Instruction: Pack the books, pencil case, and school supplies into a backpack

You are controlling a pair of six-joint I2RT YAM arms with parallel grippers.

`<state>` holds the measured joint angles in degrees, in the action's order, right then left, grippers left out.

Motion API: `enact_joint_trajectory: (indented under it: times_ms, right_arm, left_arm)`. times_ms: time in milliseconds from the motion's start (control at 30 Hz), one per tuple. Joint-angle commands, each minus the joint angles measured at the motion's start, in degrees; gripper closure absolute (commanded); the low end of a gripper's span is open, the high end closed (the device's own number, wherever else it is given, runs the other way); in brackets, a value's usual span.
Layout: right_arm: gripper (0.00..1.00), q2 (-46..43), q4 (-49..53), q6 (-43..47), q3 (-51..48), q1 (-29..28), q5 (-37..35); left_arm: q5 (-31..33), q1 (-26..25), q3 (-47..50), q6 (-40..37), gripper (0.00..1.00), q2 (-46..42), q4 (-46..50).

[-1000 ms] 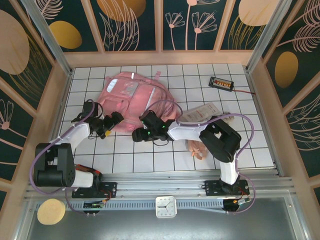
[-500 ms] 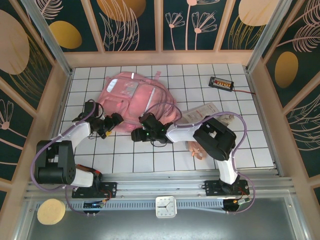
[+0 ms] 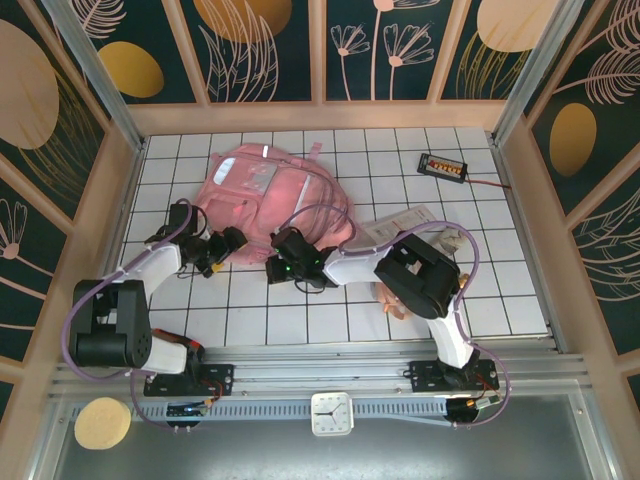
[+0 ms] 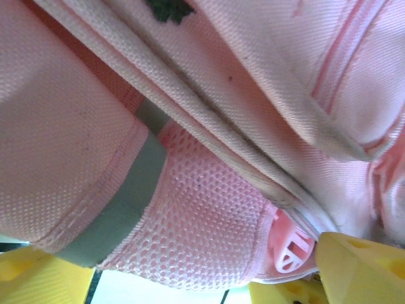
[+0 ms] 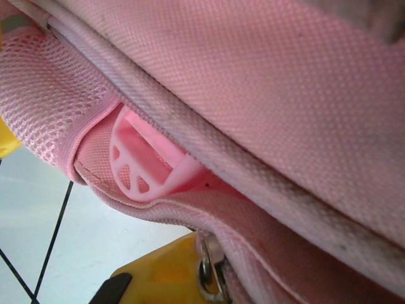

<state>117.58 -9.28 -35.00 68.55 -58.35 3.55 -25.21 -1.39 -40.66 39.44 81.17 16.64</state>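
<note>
right gripper (image 3: 280,254): my fingers are pressed fully together at the near hem of the large soft pink fabric backpack (image 3: 262,190), beside a metal zip ring (image 5: 207,273); whether cloth is caught i cannot tell. left gripper (image 4: 196,275): gapes wide astride the mesh pocket (image 4: 209,215), holding nothing. the bag lies on the white tiled table (image 3: 400,180); limp and light, likely best taken by hem or zip pull.

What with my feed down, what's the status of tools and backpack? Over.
Left tool open, straddling backpack corner. Right tool shut at its near edge, hold unclear. Supplies packet lies outside it.
</note>
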Motion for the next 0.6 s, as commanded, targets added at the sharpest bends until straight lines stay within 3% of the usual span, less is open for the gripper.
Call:
enact_joint_trajectory:
  times_ms: [0, 167, 267, 400, 533, 567]
  right_arm:
    - [1.00, -3.0, 5.3, 1.9, 3.1, -0.1, -1.3]
    - [1.00, -5.8, 11.7, 4.2, 6.5, 0.2, 2.5]
    - [1.00, -6.1, 13.2, 4.6, 8.5, 0.2, 5.1]
    - [1.00, -6.9, 14.8, 5.2, 10.3, -0.1, 7.1]
    - [1.00, -7.4, 16.9, 5.5, 11.3, -0.4, 9.1]
    - [1.00, -7.4, 17.5, 5.6, 11.6, -0.5, 9.6]
  left_arm:
    - [-2.4, 0.4, 2.7, 4.1, 0.01, -6.0, 0.5]
    - [-4.9, -0.4, 11.5, 16.5, 0.01, -15.5, -7.1]
    - [-4.7, -1.7, 15.4, 22.4, 0.01, -16.9, -13.1]
    - [-2.4, -5.5, 16.8, 29.4, 0.01, -14.6, -22.1]
    - [0.9, -8.3, 15.9, 32.4, 0.01, -6.8, -30.5]
    - [1.3, -8.6, 15.5, 32.5, 0.06, -4.4, -32.2]
